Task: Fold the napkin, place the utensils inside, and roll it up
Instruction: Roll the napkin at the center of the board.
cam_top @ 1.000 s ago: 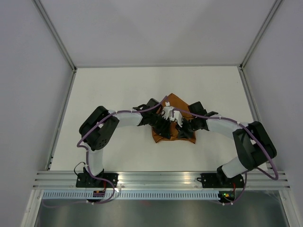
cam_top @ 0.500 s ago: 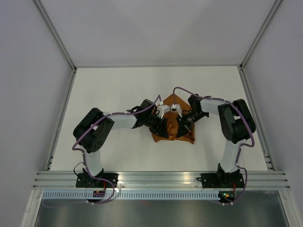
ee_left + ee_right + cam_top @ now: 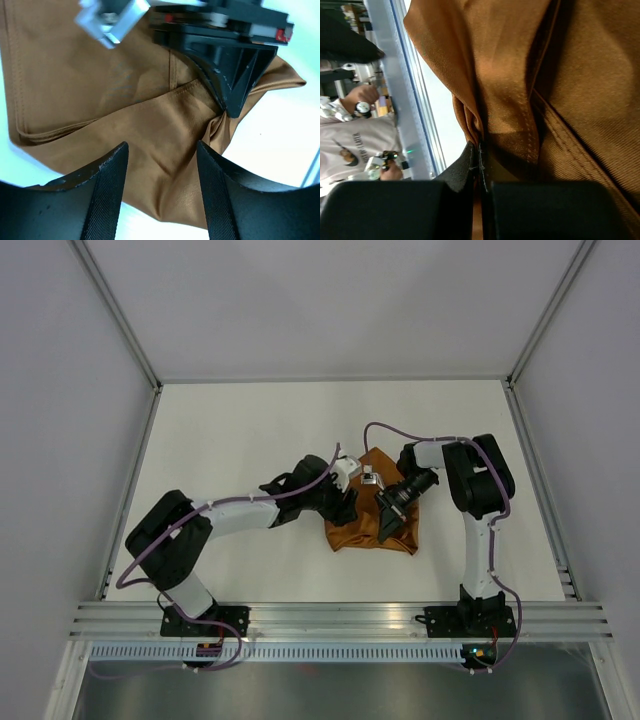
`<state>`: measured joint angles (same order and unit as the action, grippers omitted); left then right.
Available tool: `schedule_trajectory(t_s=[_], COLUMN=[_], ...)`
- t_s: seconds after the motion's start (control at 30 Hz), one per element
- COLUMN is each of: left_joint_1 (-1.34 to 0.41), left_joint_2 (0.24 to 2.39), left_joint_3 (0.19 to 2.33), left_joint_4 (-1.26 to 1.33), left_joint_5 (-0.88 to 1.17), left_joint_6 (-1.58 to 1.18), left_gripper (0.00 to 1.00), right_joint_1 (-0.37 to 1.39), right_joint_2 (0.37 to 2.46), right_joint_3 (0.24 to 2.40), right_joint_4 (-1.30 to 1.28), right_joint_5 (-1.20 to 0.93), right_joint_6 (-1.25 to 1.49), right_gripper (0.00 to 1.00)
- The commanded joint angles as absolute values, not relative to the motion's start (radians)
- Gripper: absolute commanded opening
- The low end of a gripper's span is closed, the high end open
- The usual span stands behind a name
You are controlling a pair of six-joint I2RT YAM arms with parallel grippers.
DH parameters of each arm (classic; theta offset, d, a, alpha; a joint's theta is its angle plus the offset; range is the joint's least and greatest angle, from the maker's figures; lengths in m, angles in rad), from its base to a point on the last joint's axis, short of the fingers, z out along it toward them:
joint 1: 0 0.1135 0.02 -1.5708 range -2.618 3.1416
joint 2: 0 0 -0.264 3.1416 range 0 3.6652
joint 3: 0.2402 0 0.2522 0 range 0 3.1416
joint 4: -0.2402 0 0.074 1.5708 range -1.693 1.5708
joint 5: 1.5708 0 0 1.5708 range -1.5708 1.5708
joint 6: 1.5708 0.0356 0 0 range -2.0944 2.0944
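The folded rust-orange cloth napkin (image 3: pixel 360 537) lies at the centre of the white table (image 3: pixel 230 430). The left arm (image 3: pixel 240 515) reaches low from the near left. The left gripper (image 3: pixel 160 150) hovers over the cloth, jaws apart. The right arm (image 3: pixel 478 480), elbow raised, angles the right gripper (image 3: pixel 480 150) down, clamped on 1 napkin fold.

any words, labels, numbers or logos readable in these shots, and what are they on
No text can be read in any view.
t-shirt of the person behind the rig, right wrist view: a printed graphic with some lettering, sideways and too blurred to read.
napkin: plain cloth, with no label or print showing.
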<state>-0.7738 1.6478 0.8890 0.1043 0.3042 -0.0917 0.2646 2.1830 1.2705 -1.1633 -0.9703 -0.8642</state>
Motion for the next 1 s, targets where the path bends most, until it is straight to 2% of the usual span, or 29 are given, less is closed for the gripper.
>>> schedule_trajectory(t_s=[0.0,0.17,0.6,0.97], left_joint_1=[-0.889,-1.026,-1.203,-1.296], left_joint_2=[1.647,1.681,1.718,1.782], left_joint_3=[0.911,0.89,0.683,0.704], left_joint_4=[0.143,0.239,0.722,0.736], left_joint_5=[0.131,-0.087,-0.256,-0.298], left_joint_6=[0.041,0.164,0.42,0.512], left_gripper=[0.63,0.63,0.67,0.66], right_joint_1=[0.252,0.244,0.239,0.239], right_joint_2=[2.262,2.309,2.376,2.398], right_joint_3=[1.307,1.348,1.387,1.402], right_joint_4=[-1.121,-1.143,-1.144,-1.164], right_joint_5=[-0.824,-0.821,-0.816,-0.819], right_joint_6=[-0.963,-0.945,-0.902,-0.905], right_gripper=[0.0,0.01,0.01,0.0])
